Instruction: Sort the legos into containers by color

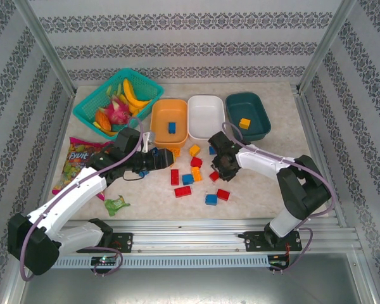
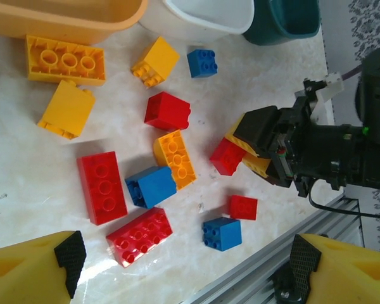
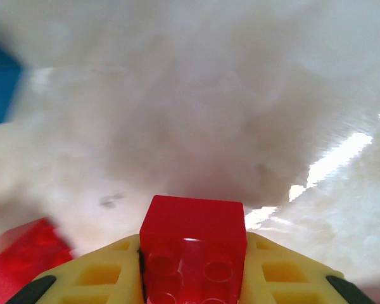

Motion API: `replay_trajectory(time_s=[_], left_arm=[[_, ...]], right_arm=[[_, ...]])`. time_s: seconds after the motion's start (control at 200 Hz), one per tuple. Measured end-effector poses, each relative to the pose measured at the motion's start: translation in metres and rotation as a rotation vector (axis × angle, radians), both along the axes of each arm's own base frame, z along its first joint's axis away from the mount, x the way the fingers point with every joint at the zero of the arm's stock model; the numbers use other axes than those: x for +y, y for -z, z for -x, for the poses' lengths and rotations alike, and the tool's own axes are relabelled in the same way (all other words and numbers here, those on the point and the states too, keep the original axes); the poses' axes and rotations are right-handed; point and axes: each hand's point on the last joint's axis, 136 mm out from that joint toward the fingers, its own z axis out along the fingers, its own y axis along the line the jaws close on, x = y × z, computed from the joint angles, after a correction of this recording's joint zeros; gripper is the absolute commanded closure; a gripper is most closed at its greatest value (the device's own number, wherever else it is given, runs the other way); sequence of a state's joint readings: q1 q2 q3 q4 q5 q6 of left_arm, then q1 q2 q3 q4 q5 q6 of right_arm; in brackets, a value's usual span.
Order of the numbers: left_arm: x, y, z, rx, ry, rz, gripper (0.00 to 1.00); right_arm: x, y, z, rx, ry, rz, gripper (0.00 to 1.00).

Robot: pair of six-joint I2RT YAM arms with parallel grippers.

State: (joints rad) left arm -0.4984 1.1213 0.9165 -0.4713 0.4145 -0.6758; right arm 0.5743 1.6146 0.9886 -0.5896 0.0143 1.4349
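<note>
Three containers stand at the back: an orange tub [image 1: 158, 123] with a blue lego [image 1: 171, 127] in it, a white tub [image 1: 206, 117], and a dark teal tub [image 1: 256, 114] holding a yellow lego [image 1: 244, 123]. Several red, blue and orange-yellow legos lie scattered in front of them [image 1: 187, 179] [image 2: 101, 187]. My right gripper [image 1: 218, 168] [image 3: 193, 278] is shut on a small red lego [image 3: 193, 244] [image 2: 227, 156] low over the table. To the left of the pile hovers my left gripper [image 1: 157, 158] [image 2: 187, 259], open with nothing between its fingers.
A teal mesh basket [image 1: 88, 111] of toy fruit stands at the back left. A candy bag [image 1: 76, 161] and a green scrap [image 1: 116, 204] lie under the left arm. An aluminium rail [image 1: 240, 225] runs along the near edge, and patterned walls enclose the table.
</note>
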Motion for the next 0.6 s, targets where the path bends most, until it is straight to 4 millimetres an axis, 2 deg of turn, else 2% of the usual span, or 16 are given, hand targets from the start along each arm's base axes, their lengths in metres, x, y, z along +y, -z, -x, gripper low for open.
replay_trajectory(time_s=[0.075,0.205,0.305,0.41,0.6], left_arm=[[-0.006,-0.013,-0.013,-0.005,-0.014,0.019,0.13],[-0.020,-0.037,-0.046,-0.025,-0.039,0.050,0.13],[-0.024,-0.044,-0.075,-0.021,-0.067,0.055,0.13],[-0.024,-0.046,-0.106,-0.014,-0.105,0.056,0.13],[-0.017,-0.038,-0.149,0.010,-0.161,0.049,0.13]], right_arm=[[0.007,-0.031,-0.021,-0.095,-0.072,0.013,0.74],[0.025,-0.096,-0.066,-0.296,-0.198,0.031,0.74],[0.035,-0.126,-0.099,-0.394,-0.276,0.060,0.74],[0.037,-0.125,-0.137,-0.417,-0.325,0.092,0.74],[0.038,-0.077,-0.205,-0.345,-0.402,0.133,0.75]])
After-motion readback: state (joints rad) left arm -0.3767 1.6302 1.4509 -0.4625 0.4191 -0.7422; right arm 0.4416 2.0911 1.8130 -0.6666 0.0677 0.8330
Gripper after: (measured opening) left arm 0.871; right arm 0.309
